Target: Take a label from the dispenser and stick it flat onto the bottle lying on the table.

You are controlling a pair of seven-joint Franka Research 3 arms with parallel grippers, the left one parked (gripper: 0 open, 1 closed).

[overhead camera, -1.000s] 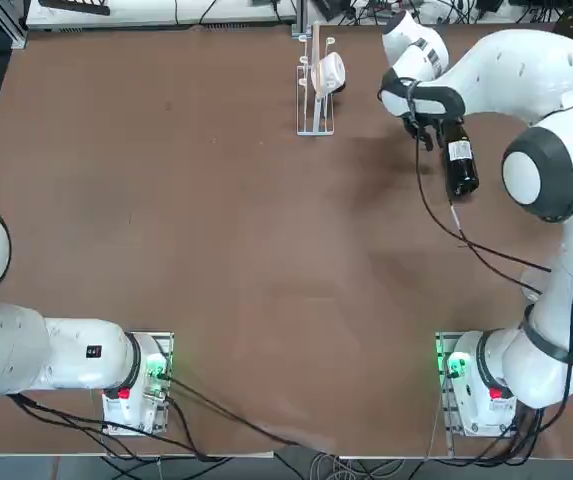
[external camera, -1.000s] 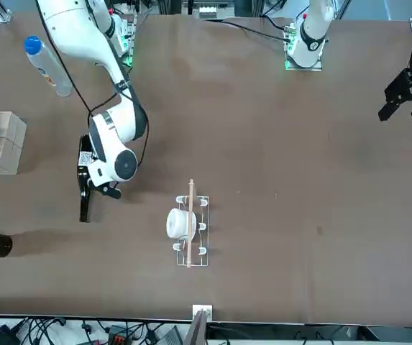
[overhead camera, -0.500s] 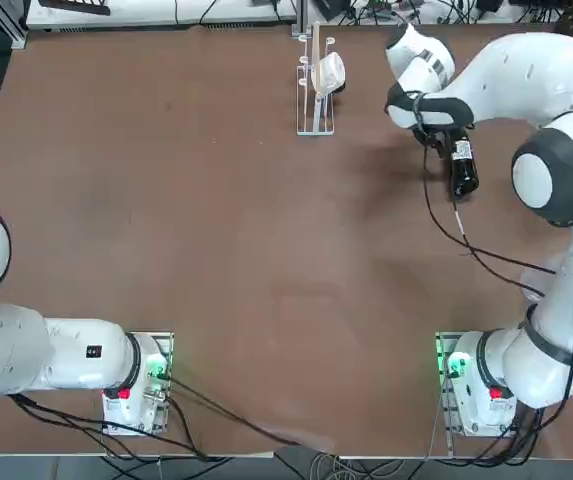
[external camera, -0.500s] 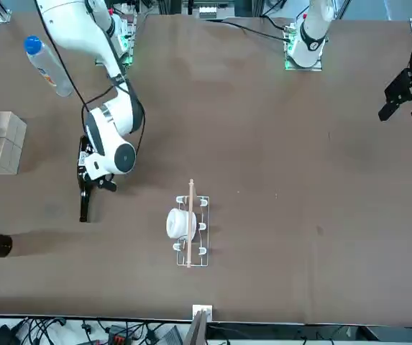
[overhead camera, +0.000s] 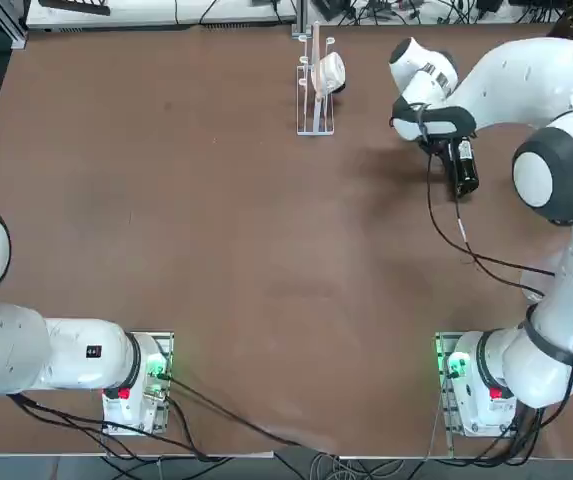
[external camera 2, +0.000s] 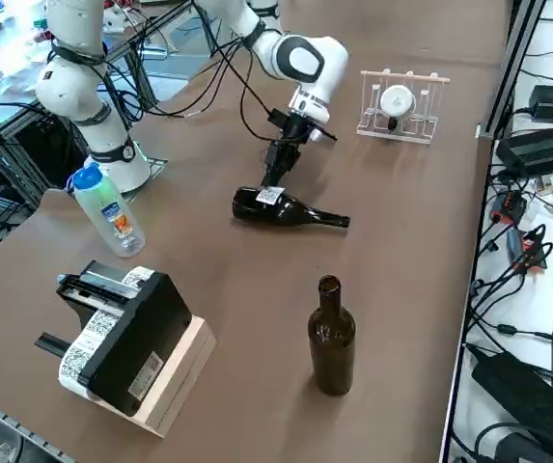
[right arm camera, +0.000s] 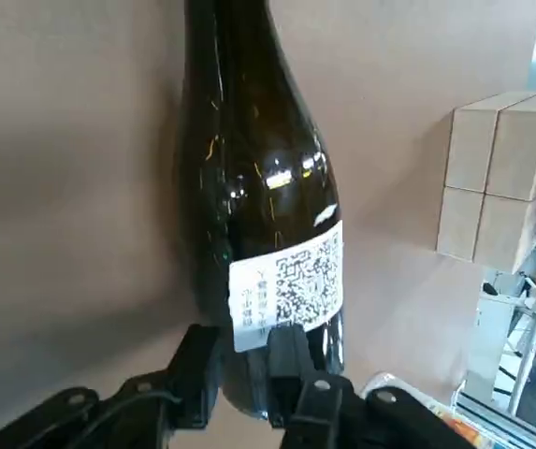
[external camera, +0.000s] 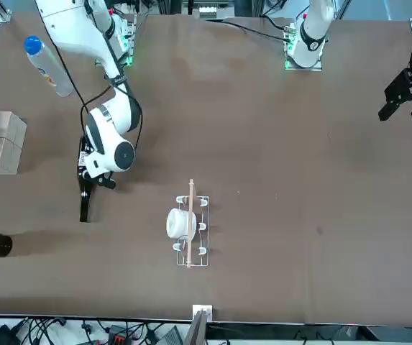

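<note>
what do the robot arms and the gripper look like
Both arms are glossy white rounded shells with dark grey-black joint bands. The right arm has a black cable trailing from its wrist back toward its base, where green and red lights glow; the parked left arm carries a small dark marking. The right gripper is black, with two short blocky fingers.

White twin arms with dark joints

The right arm (overhead camera: 526, 75) has glossy white rounded shells with grey-black joint caps; a thin black cable (overhead camera: 466, 245) trails along it. Its end effector (right arm camera: 244, 360) is matte black with two blocky fingers. Each base (overhead camera: 466, 385) sits on a metal plate near the surface's edge, showing green lights and red fittings.
</note>
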